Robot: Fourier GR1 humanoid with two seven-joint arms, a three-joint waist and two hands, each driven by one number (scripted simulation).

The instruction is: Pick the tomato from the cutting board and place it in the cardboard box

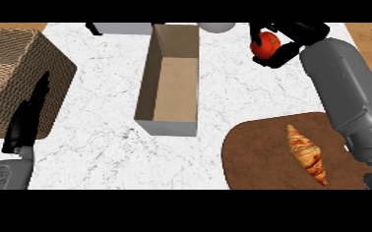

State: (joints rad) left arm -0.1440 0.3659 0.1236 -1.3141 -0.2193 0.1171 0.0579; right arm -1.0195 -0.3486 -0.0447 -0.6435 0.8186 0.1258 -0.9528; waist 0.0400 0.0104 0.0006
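**Ana:** Up at the far right of the counter, the right hand (289,43) has its black fingers curled round the tomato (265,45), which is off the cutting board (254,147) and held clear of the marble counter (102,128).

**Ben:** And the cardboard box (169,86)?

**Ana:** Well apart from the tomato, to its left. It is long and narrow, open at the top, lying lengthwise away from the robot. The tomato has to cross a stretch of bare counter to get over it.

**Ben:** So what could go wrong?

**Ana:** I'd judge the narrow opening is the main risk. If the hand lets go before the tomato is over the middle, it could strike the near wall and roll off along the counter. A round tomato will not stay where it lands.

**Ben:** Anything about the hold itself?

**Ana:** Only part of the tomato shows between the fingers, so I cannot tell how much of it they wrap. A sideways swing could shift it in the hand.

**Ben:** And the other arm?

**Ana:** The left hand (23,123) rests open near the left edge, fingers up, over the wicker basket (29,59). The croissant (307,152) lies on the cutting board, out of the way.
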